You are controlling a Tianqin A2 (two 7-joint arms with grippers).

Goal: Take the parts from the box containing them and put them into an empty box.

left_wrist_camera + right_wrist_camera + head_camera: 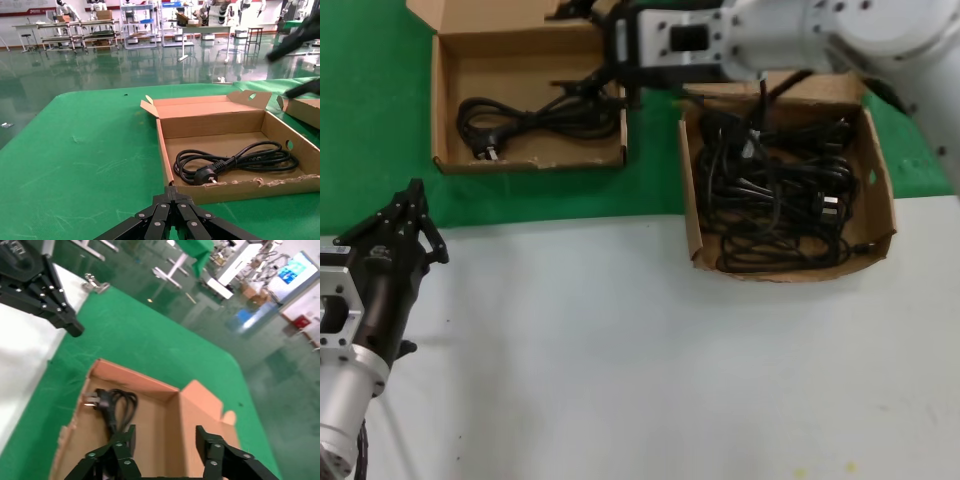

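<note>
The low box (530,164) with the frayed front rim (260,184) sits on the green mat at the back left. One coiled black power cord (535,120) lies in it, its plug (206,175) toward the front. My right gripper (582,50) hovers open over this box's right end with nothing between its fingers; in its wrist view the gripper (165,440) looks down at the cord (116,407). The other box (692,232) at the right holds a tangle of several cords (780,190). My left gripper (416,205) is shut and parked low at the left.
Both boxes rest near the edge where the green mat (380,120) meets the white table (640,360). My right arm (800,35) reaches across the back, over the full box's far end. The left box's lid flap (210,107) lies open behind it.
</note>
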